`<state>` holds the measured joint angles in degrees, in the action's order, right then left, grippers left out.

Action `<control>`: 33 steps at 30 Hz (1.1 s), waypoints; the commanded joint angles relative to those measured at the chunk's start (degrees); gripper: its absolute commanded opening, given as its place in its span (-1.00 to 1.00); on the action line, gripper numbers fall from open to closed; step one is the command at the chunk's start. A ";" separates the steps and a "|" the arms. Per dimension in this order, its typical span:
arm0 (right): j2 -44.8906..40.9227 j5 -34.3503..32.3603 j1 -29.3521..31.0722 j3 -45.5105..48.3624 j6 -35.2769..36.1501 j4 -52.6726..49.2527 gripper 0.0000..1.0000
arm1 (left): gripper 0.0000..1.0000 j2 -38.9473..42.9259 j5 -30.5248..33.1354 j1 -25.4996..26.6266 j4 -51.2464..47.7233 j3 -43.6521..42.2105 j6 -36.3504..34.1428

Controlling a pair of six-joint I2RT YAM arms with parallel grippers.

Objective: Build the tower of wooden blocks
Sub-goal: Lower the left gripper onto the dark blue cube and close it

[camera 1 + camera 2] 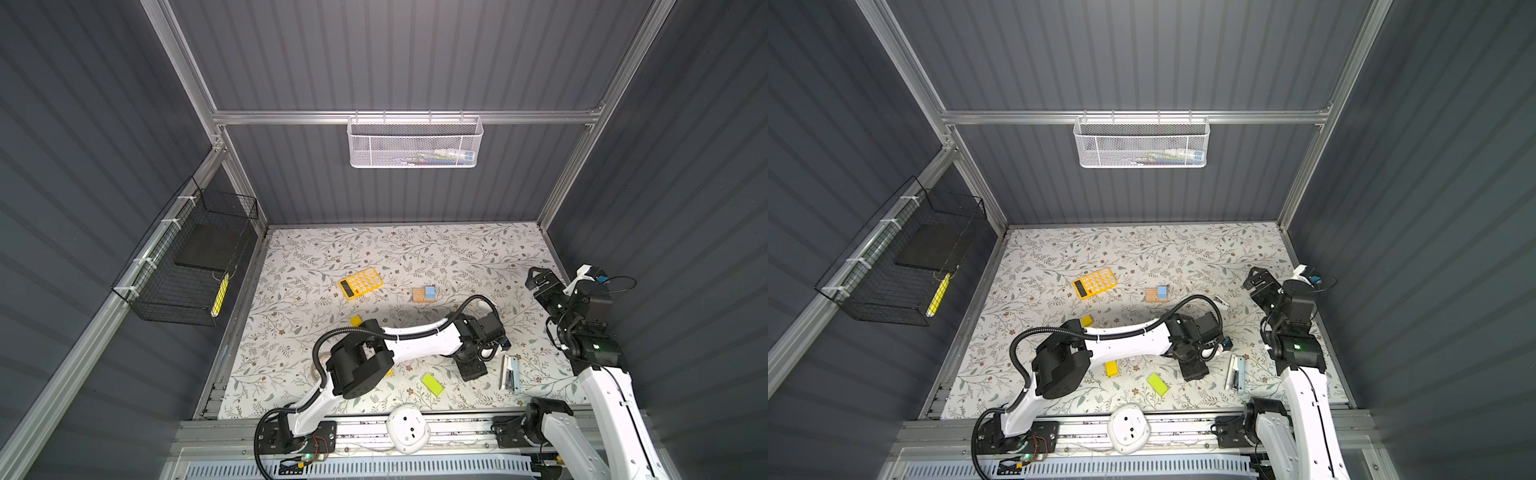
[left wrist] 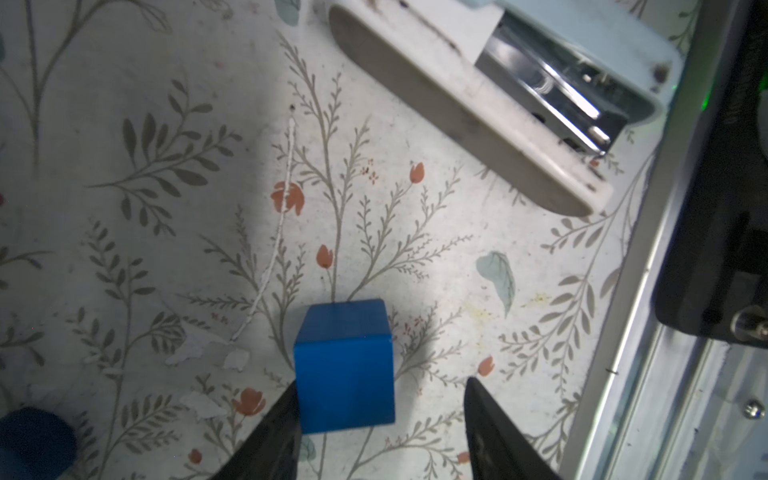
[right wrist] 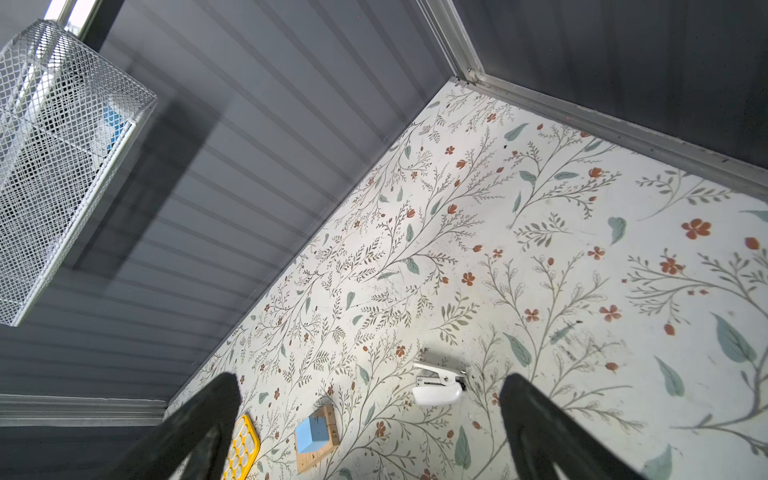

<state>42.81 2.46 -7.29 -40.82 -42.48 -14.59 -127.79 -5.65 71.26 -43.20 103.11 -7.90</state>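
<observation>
A: Starting at the left of the worktop [image 1: 478, 249]: where to find the loose blocks?

B: Just behind the left arm [image 1: 415, 345], a yellow cube [image 1: 355, 320], half hidden. Nearer the front, a yellow bar [image 1: 1111, 368], flat, with long axis roughly front to back. Then a lime bar [image 1: 432, 383], flat as well, with long axis slanting toward the front right corner. None stacked; probably just waiting for their turn.

A: And the tower [image 1: 1156, 295] itself?

B: Further back, right of the yellow calculator [image 1: 360, 283]. So far only a tan bar [image 1: 418, 296] lying flat, long axis across the view, with a light-blue cube [image 1: 430, 292] on its right end. Looks like a wide base laid for stability. Very early in the build, by my judgement.

A: Next to the right, the left claw [image 2: 380, 386]?

B: Low over a blue cube [image 2: 345, 370] on the worktop, between lime bar and stapler [image 2: 478, 104]. Jaws apart, touching one side of the cube with one finger [image 2: 278, 428], clear of it with the other. Not clamped yet. No long axis on a cube, but flat faces toward the fingers, so good for a square pinch. Off centre, though; may slide a little on closing.

A: And at far right?

B: The right claw [image 3: 372, 382], high above the worktop edge, jaws wide apart, holding nothing. Likely out of the way on purpose.
</observation>
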 commanded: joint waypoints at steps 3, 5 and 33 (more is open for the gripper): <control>0.14 0.61 -0.31 0.65 -0.49 1.05 0.98 | 0.17 -1.21 0.10 -0.17 0.66 1.75 1.10; 0.18 0.70 -0.44 0.59 -0.50 1.08 0.98 | 0.15 -1.32 0.58 -0.18 0.75 1.92 1.44; 0.83 1.40 -0.71 0.82 -0.81 1.43 0.98 | -0.11 -1.98 3.27 -0.17 1.10 1.68 3.12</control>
<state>43.62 3.51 -7.84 -40.73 -43.09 -14.11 -129.16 -2.72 71.26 -41.08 103.90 -5.37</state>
